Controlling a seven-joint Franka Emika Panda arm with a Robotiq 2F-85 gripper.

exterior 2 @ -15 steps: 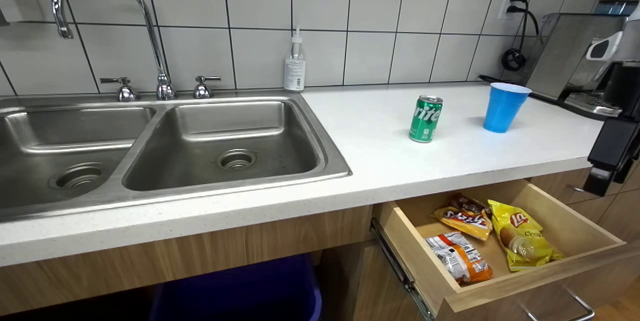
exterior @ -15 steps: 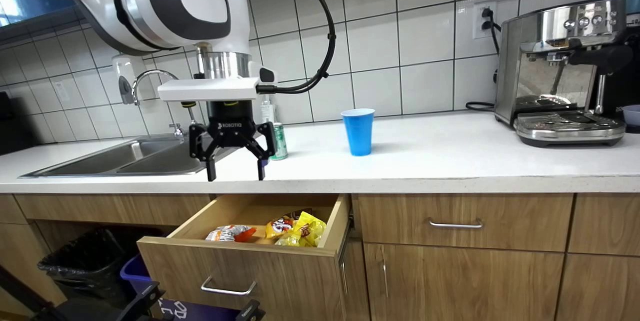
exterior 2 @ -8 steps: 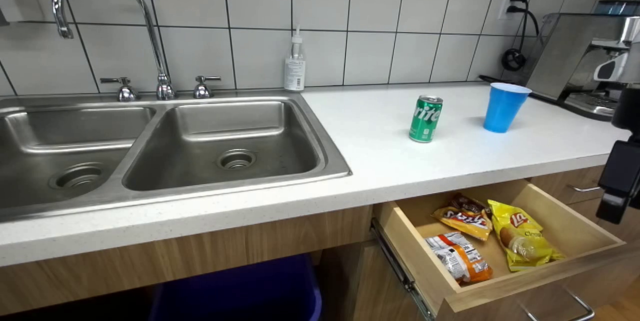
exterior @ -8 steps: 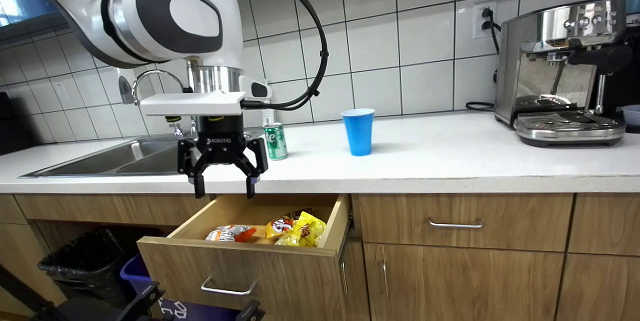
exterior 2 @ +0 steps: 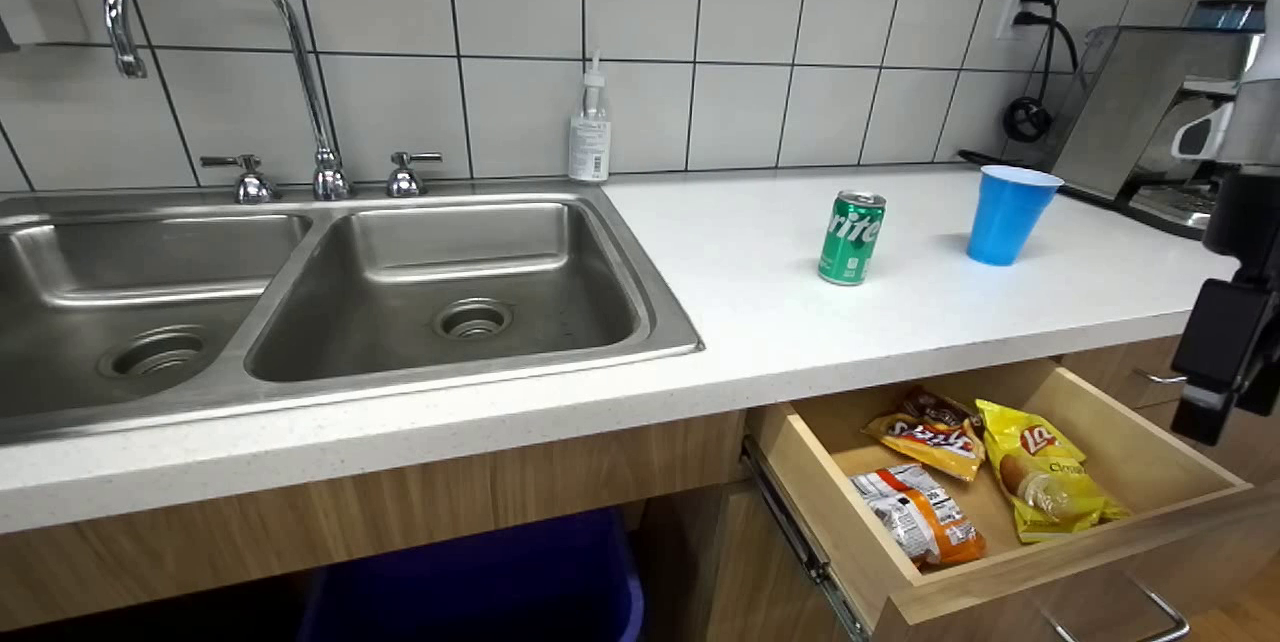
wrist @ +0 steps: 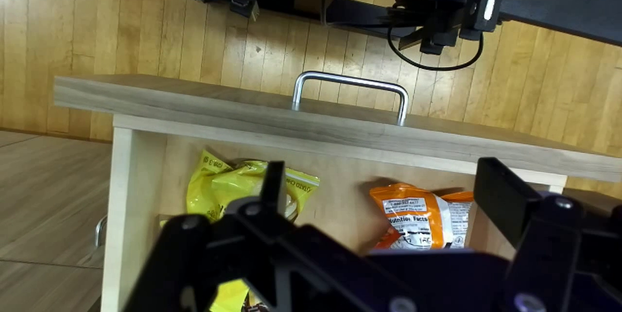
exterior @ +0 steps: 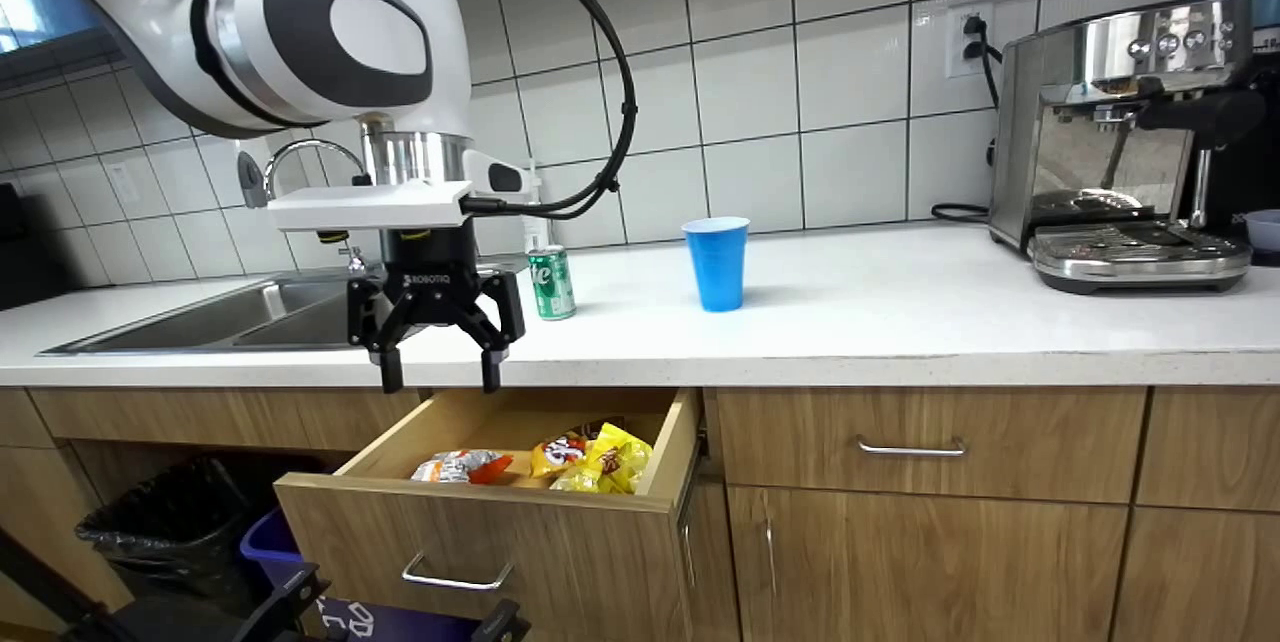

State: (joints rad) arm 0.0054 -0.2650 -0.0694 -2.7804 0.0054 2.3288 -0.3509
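My gripper (exterior: 441, 377) is open and empty. In an exterior view it hangs fingers-down in front of the counter edge, above the open drawer (exterior: 480, 542). It also shows at the right edge of an exterior view (exterior 2: 1225, 407). In the wrist view its spread fingers (wrist: 386, 173) frame an orange and white snack bag (wrist: 418, 217) lying below in the drawer, not touched. The bag shows in both exterior views (exterior: 460, 467) (exterior 2: 920, 514). A yellow chip bag (exterior 2: 1045, 472) lies beside it, partly behind a finger in the wrist view (wrist: 214, 188). A yellow-brown snack packet (exterior 2: 930, 437) lies farther back.
On the white counter stand a green soda can (exterior 2: 851, 238), a blue cup (exterior 2: 1012, 215) and a coffee machine (exterior: 1130, 152). A steel sink (exterior 2: 450, 292) and soap bottle (exterior 2: 590, 137) are nearby. The drawer handle (wrist: 350, 81) juts outward. A bin (exterior: 180, 522) stands under the counter.
My open gripper has moved down and, in an exterior view, to the left, with most of the drop in the first half second. The drawer, bags, can and cup have not moved.
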